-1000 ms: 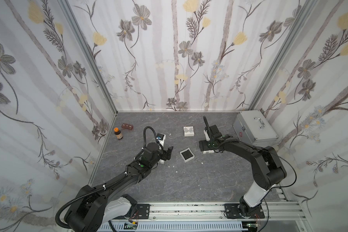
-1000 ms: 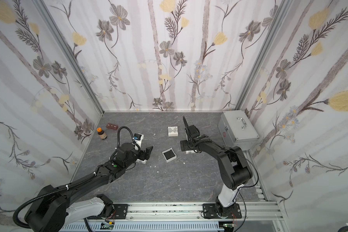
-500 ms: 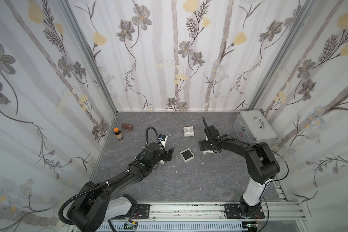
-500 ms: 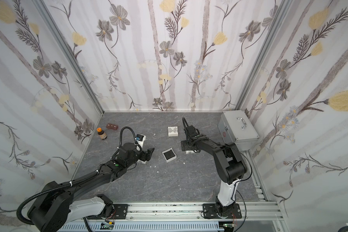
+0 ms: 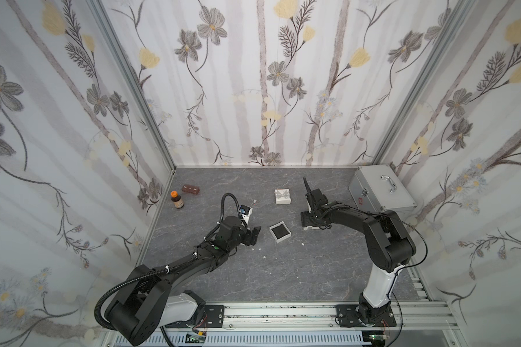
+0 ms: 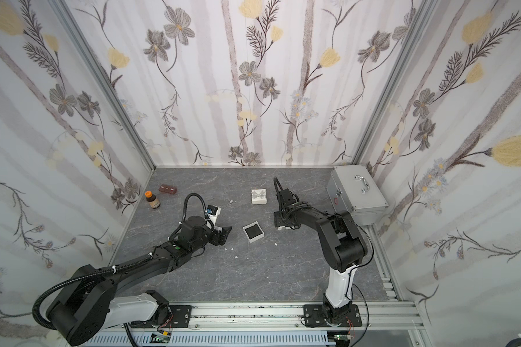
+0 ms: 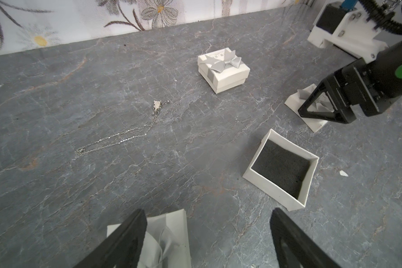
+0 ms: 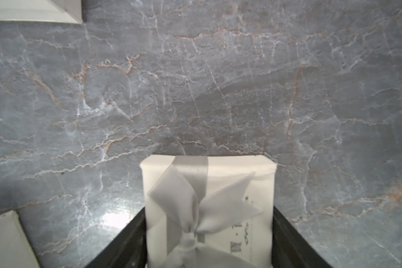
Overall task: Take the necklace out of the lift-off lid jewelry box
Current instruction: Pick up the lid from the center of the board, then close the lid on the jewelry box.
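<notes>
Necklace (image 7: 125, 134) is out of the box. It lies loose on the grey surface (image 5: 283, 270), left of centre and toward the far edge, chain stretched out, pendant (image 7: 157, 104) at the end nearest the far edge.

- Left arm: base at the near-left corner, links laid low and stretched diagonally toward mid-surface.
- Left gripper (image 5: 253, 236): just above the surface, jaws spread wide, nothing between them. A white lid with grey ribbon (image 7: 163, 234) lies flat by one finger.
- Open box base (image 7: 272, 188): just past that gripper toward the right edge, black foam showing, nothing lying on the foam.
- Right arm: base at the near edge, right side. First link upright, elbow folded high, forearm reaching down and left toward centre.
- Right gripper (image 8: 209, 210): low at the surface, straddling a white bow-topped piece (image 8: 218, 176). Jaws sit flush on both side walls, no gap visible. Lid or whole box, cannot tell.
- Closed bow box (image 5: 282, 196): farther back, centre, well clear of both grippers.
- Far-left corner: brown bottle (image 5: 177, 200), upright, beside a brown block (image 5: 191, 189).
- Far-right corner: metal case (image 5: 379, 189), shut.
</notes>
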Tool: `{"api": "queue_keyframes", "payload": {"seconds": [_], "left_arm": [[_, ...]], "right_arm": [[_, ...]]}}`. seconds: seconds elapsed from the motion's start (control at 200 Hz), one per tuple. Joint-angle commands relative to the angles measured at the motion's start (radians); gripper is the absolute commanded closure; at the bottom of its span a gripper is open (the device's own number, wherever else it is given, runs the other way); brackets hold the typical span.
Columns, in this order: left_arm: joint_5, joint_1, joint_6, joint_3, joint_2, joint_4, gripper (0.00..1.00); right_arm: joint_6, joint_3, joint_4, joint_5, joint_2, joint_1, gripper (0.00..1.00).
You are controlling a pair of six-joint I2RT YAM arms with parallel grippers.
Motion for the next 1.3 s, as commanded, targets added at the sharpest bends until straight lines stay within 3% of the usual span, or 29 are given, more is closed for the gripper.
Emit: {"api": "queue_keyframes", "payload": {"seconds": [0.0,0.15,0.375,0.555,0.844,1.294], "left_arm": [[0.031,0.000,0.005,-0.007,0.031,0.054,0.16],[0.042,-0.001,0.002,-0.012,0.067,0.079,0.17],[0.047,-0.013,0.001,0.011,0.128,0.089,0.21],[0.034,-0.037,0.003,0.033,0.169,0.102,0.24],[-0.013,-0.102,0.007,0.039,0.263,0.179,0.29],[-0.067,-0.142,-0.016,0.094,0.427,0.287,0.32]], "right_arm": [[-0.032,-0.001,0.016,-0.022,-0.027,-0.001,0.29],[-0.079,0.001,0.014,-0.112,-0.065,-0.002,0.31],[-0.150,0.015,0.040,-0.409,-0.118,0.004,0.33],[-0.177,0.035,0.039,-0.514,-0.112,0.055,0.33],[-0.171,0.056,0.042,-0.531,-0.060,0.115,0.33],[-0.174,0.064,0.029,-0.497,-0.027,0.122,0.33]]}}
